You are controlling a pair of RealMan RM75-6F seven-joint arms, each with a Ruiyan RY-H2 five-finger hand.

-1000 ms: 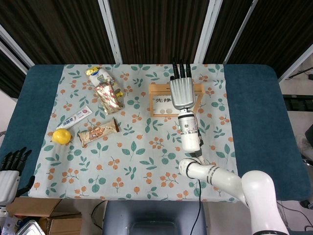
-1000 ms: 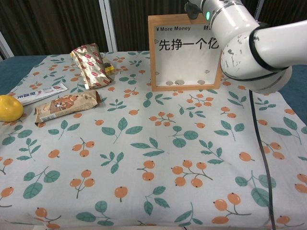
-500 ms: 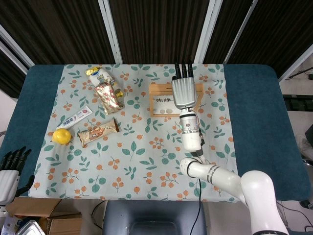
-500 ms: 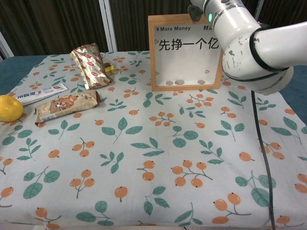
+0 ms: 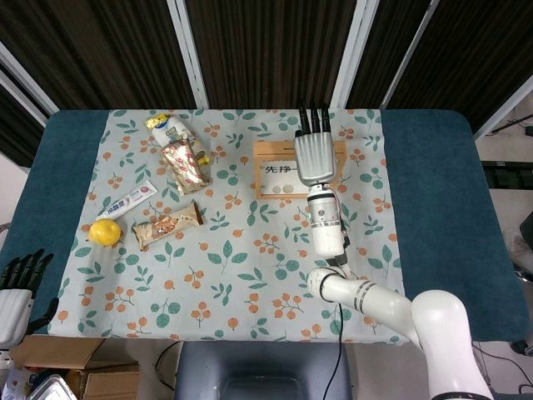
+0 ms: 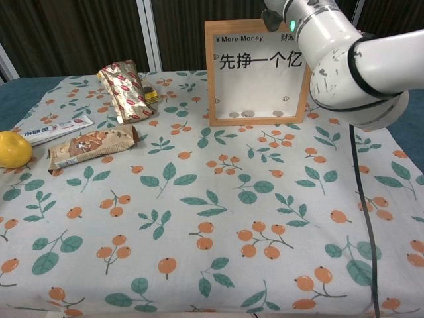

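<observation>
My right hand (image 5: 314,154) hovers flat over the wooden frame (image 5: 276,175), fingers straight, gripping nothing; my left hand (image 5: 17,287) hangs empty, well left of it.

My right hand (image 5: 315,156) is grey with black fingertips, over a pale wooden frame (image 6: 258,71) with black lettering on white. The cloth (image 6: 218,218) is cream with green leaves and orange berries; the lemon (image 5: 104,232) is yellow.

Right hand (image 5: 315,154) centre frame, fingers straight, over wooden frame (image 5: 279,177). Left hand (image 5: 17,287) at lower left edge, fingers apart. Lemon (image 5: 104,232), toothpaste box (image 5: 127,201), snack packets (image 5: 179,155) at left.
</observation>
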